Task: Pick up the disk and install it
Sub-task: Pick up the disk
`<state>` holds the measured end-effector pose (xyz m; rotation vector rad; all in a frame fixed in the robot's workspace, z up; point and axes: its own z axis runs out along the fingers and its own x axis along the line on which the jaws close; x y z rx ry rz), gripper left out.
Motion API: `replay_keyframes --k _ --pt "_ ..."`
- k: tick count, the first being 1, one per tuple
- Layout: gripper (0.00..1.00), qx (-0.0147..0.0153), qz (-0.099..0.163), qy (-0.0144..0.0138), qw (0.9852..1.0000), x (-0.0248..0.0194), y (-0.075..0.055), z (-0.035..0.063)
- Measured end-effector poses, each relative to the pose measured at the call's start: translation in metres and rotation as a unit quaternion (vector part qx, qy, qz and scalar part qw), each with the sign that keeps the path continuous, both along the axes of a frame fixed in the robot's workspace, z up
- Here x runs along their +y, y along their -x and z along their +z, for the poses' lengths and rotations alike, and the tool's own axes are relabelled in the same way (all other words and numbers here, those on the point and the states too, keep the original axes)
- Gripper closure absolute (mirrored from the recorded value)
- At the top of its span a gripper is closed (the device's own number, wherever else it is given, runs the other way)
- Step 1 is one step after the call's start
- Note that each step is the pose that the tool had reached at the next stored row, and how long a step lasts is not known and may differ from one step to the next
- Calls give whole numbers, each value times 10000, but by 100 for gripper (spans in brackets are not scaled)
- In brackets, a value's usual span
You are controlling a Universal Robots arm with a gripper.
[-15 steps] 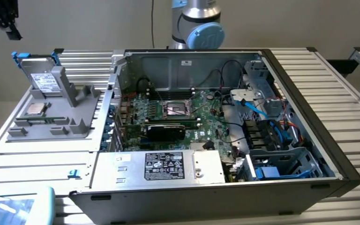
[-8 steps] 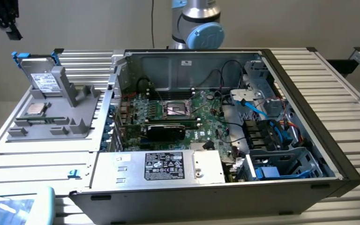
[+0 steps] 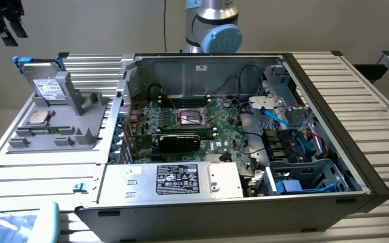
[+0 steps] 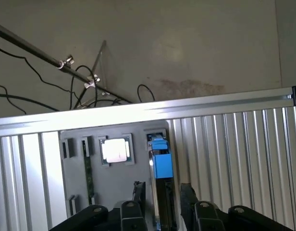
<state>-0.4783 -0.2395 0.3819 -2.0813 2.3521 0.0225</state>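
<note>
1. Two risks stand out, and the first is a poor line-up. The gripper (image 3: 12, 34) hangs above the disk (image 3: 48, 87), apart from it. Its fingers (image 4: 137, 190) are spread and pinch nothing. In the wrist view the disk's thin edge lies between them. If they came down off-centre, I judge one tip could strike the blue frame (image 4: 161, 166) and knock the disk askew.
2. The second risk is the slot. The disk stands upright in the tall slot of the grey holder (image 3: 86, 109), at the exterior view's left, beside the computer case (image 3: 326, 119) on the ribbed table (image 3: 46, 167). A tilted pull could probably jam the disk against the slot walls and drag the light holder along. A grip on the plastic frame alone might slip.
3. A later hazard is crowding inside the case. Blue cables (image 3: 279, 119) run close to the drive cage (image 3: 316, 174), so the disk could snag on them.
4. Besides the disk, the holder has a square silver chip (image 3: 38, 117) lying flat in a recess and a green memory stick (image 4: 89, 175) lying in a groove.
5. The open case holds the circuit board (image 3: 188, 119), a silver box (image 3: 215, 179) with a black label, and the cables. The drive cage has a blue part low inside. Whether its bay is free I cannot tell.
</note>
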Motion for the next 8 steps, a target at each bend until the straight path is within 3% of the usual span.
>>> replay_keyframes --k 3,8 --pt "45 -1 0 0 10000 0 -1 -12" --pt "45 -1 0 5 10000 17 8 -103"
